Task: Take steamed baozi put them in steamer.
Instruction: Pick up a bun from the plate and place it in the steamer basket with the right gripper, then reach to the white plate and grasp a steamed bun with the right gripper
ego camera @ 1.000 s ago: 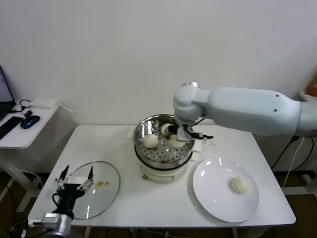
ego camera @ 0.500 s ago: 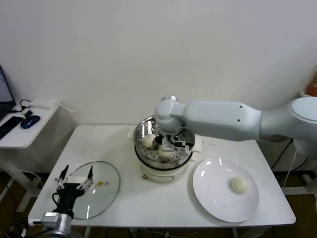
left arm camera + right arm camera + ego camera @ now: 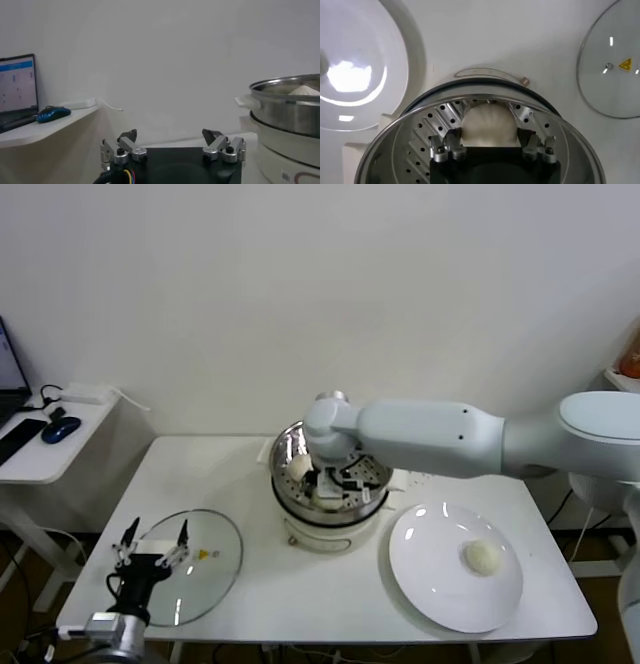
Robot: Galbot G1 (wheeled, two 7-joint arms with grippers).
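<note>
Plain white wall (image 3: 300, 284) behind, evenly lit, no visible marks. White rectangular table (image 3: 250, 484) in front of it. To its left, a higher white side desk (image 3: 60, 434) against the wall, carrying a laptop (image 3: 17, 90), a blue mouse (image 3: 60, 428) and a white power strip (image 3: 88, 394) with a cable. Dark cables (image 3: 585, 484) hang down past the table's right edge.
</note>
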